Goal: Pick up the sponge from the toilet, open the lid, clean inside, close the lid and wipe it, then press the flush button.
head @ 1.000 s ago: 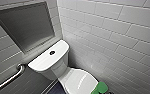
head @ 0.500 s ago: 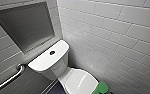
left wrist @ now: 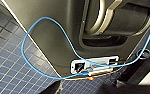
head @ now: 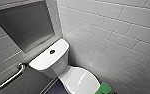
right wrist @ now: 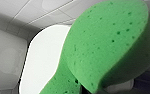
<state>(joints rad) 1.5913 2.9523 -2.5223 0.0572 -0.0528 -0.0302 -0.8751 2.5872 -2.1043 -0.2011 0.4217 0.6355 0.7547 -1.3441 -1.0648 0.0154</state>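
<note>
1. The sponge [right wrist: 103,47] is closest to me, right up by my right wrist camera, near the front of the lid [head: 79,81]. I cannot tell if my right gripper holds it, or how my left gripper stands.
2. The sponge could slip and drop on the floor if the hold is weak.
3. The lid is shut and shiny, so it could slide off or bang down.
4. I count one sponge, one lid and one toilet [head: 56,67]. Farther off there is one flush button [head: 52,51] and one metal rail [head: 13,78].

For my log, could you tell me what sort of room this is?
Most likely a bathroom: a white toilet with a tank-top flush button, white tiled walls, and a metal grab bar beside it.
</note>
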